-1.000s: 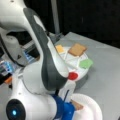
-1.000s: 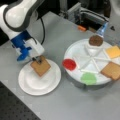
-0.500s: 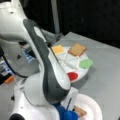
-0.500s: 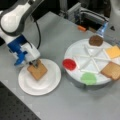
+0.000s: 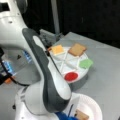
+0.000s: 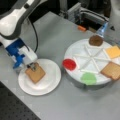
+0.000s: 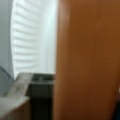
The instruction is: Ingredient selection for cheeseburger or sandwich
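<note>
A tan toast slice (image 6: pixel 35 73) is held tilted over the white round plate (image 6: pixel 51 83), toward the plate's 9 o'clock side, and it is the only piece of the sandwich there so far. The gripper (image 6: pixel 32 67) sits at the slice's 12 o'clock edge, right down on it; the wrist view is filled by the tan surface (image 7: pixel 87 60) with the ribbed plate rim (image 7: pixel 32 37) beside it. The jaws are still pinching the slice.

The other ingredients wait in the divided white tray (image 6: pixel 85 60), well apart at the plate's 3 o'clock. Around that tray: the dark-brown patty (image 6: pixel 96 40) at 12 o'clock, the yellow cheese square (image 6: pixel 114 51) near 2, the second toast slice (image 6: pixel 112 70) near 4, the green lettuce leaf (image 6: pixel 88 78) at 6, and the red tomato disc (image 6: pixel 69 64) at 9.

By my reading, the step in hand is laying the bottom slice as the base. The move after it calls for a clean, straight lift so the slice is not dragged off the plate, with the arm (image 5: pixel 47 82) kept clear of the tray's rim
</note>
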Tool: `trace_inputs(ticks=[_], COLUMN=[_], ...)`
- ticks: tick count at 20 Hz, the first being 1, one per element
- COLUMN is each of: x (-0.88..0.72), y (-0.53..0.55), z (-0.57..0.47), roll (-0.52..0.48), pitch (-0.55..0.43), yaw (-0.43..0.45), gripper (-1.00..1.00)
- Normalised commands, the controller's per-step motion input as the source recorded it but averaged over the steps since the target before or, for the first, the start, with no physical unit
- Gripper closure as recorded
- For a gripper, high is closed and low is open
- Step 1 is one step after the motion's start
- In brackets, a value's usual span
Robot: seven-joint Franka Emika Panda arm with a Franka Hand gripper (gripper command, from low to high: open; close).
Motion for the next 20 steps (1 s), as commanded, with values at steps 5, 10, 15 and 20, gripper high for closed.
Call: trace_inputs(ticks=[5, 10, 15, 20], x=[0.24, 0.18, 0.16, 0.15], y=[-0.01, -0.01, -0.05, -0.06], z=[-0.03, -0.03, -0.03, -0.03], roll=[0.197, 0.211, 0.199, 0.194], pitch=[0.087, 0.084, 0.078, 0.072], yaw=[0.086, 0.039, 0.051, 0.086], gripper=[1.0, 1.0, -1.0, -1.0])
